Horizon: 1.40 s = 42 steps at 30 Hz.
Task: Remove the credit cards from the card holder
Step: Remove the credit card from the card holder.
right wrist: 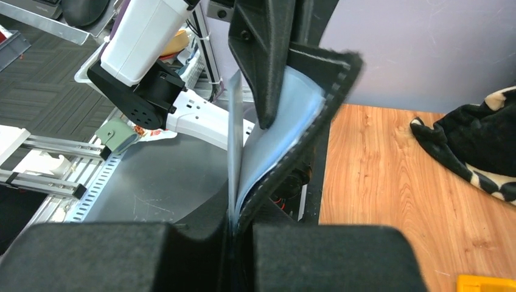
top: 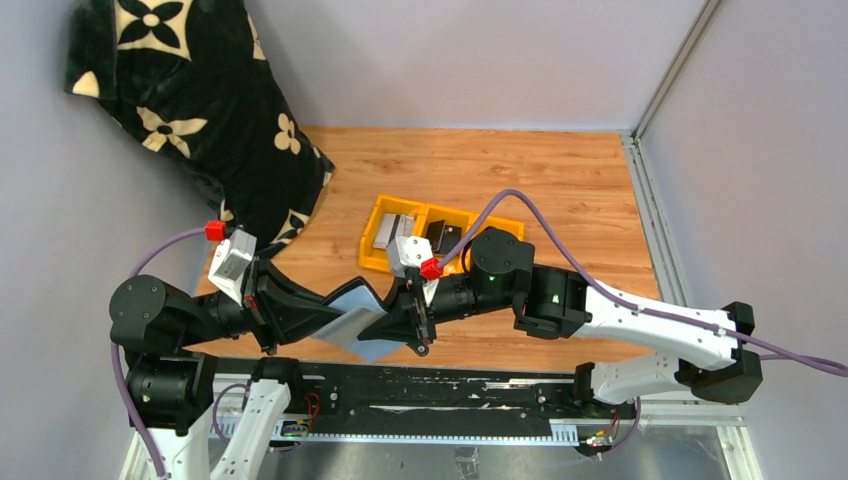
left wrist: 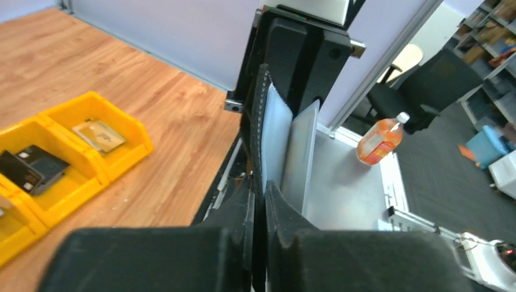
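Observation:
The card holder point(top: 358, 322) hangs open above the table's near edge, black outside and pale grey-blue inside, held between both grippers. My left gripper point(top: 338, 312) is shut on one stitched flap point(left wrist: 263, 115), and its fingers point(left wrist: 286, 213) pinch the edge. My right gripper point(top: 408, 325) is shut on the opposite edge point(right wrist: 286, 121). A thin silvery-grey sheet point(right wrist: 233, 128) stands apart from the lining; whether it is a card or a pocket flap I cannot tell. Credit cards lie in the yellow tray point(top: 372, 252): a silvery one point(top: 386, 232), black ones point(left wrist: 27, 167) and a tan one point(left wrist: 99, 135).
A black blanket with a cream flower print point(top: 200, 100) is heaped at the back left. The arms' black base rail point(top: 420, 395) runs along the near table edge. An orange bottle point(left wrist: 380, 137) stands beyond the table.

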Motion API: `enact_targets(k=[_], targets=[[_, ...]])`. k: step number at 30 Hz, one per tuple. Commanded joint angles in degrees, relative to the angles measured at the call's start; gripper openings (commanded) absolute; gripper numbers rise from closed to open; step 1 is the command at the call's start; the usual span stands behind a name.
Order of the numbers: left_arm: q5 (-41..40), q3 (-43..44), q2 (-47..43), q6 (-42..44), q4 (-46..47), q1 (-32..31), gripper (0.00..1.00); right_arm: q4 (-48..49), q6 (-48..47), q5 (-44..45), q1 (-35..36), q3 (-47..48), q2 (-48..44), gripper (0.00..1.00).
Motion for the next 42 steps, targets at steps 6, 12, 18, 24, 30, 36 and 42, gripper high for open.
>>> enact_targets(k=[6, 12, 18, 24, 30, 36, 42], targets=[[-4.2, 8.3, 2.4, 13.0, -5.6, 0.1, 0.00, 1.8, -1.2, 1.3, -0.4, -1.3, -4.4, 0.70], [-7.6, 12.1, 3.6, 20.4, -9.8, 0.1, 0.00, 1.3, -2.2, 5.3, -0.6, -6.0, -12.4, 0.77], [-6.3, 12.7, 3.6, 18.5, -9.7, 0.1, 0.00, 0.0, -2.9, 10.9, -0.7, -5.6, -14.6, 0.78], [-3.1, 12.1, 4.1, 10.5, -4.6, 0.1, 0.00, -0.7, -1.7, 8.9, -1.1, -3.2, -10.5, 0.77], [-3.6, 7.6, 3.2, -6.0, 11.4, 0.1, 0.00, 1.4, 0.5, 7.8, -1.3, -5.3, -9.6, 0.70], [-5.9, 6.2, 3.7, -9.7, 13.6, 0.1, 0.00, 9.8, 5.1, 5.8, -2.1, -9.8, -11.9, 0.32], [-4.6, 5.5, 4.4, -7.2, 9.9, 0.1, 0.00, 6.7, 4.1, 5.1, -2.3, -8.0, -11.2, 0.51]])
